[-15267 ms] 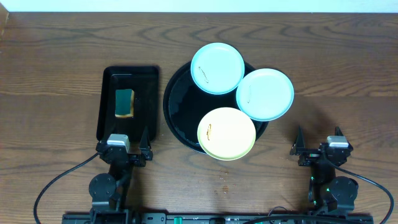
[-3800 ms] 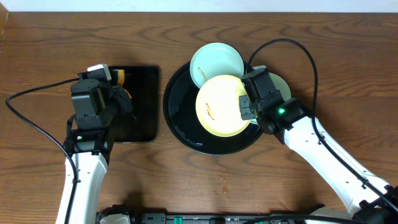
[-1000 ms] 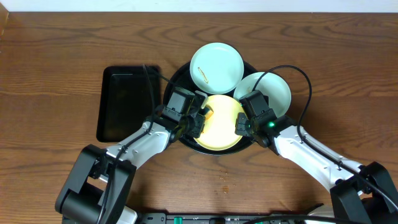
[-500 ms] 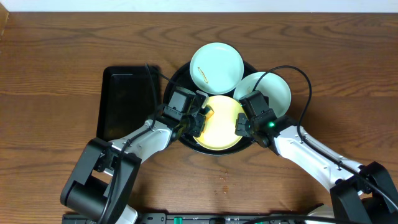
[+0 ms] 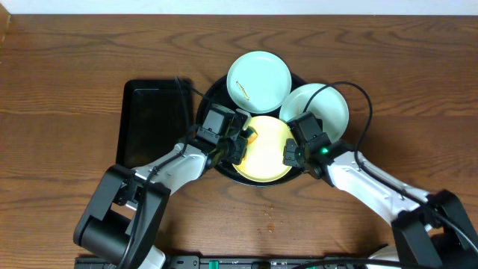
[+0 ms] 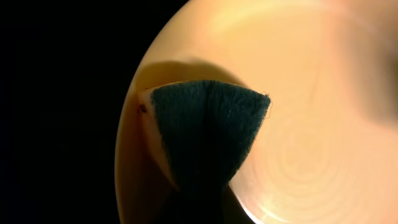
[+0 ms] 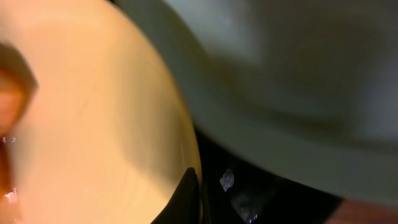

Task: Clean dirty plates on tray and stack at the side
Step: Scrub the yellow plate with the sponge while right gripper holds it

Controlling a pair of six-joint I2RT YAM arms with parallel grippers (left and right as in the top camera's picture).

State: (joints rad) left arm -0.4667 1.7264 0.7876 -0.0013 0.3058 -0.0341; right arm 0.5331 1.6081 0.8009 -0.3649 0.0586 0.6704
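We take the round tray [image 5: 214,99] as our landmark in the middle of the table [image 5: 60,75]. The yellow plate [image 5: 270,155] lies over the tray's near part, and both arms meet at it. The left gripper [image 5: 243,142] comes in from the tray's left side, pinched tight on a dark green sponge [image 6: 208,134]. In the left wrist view, the sponge presses down on the plate's left edge. The right gripper [image 5: 290,155] reaches in from the tray's right side, its jaws clamped on the yellow plate's right rim, with one dark finger [image 7: 186,186] showing at that rim. One blue plate [image 5: 259,81] sits over the tray's far edge and bears a brownish smear. The other blue plate [image 5: 323,110] overhangs the tray's right edge. A rectangular tray [image 5: 149,123] lies just left of the round tray.
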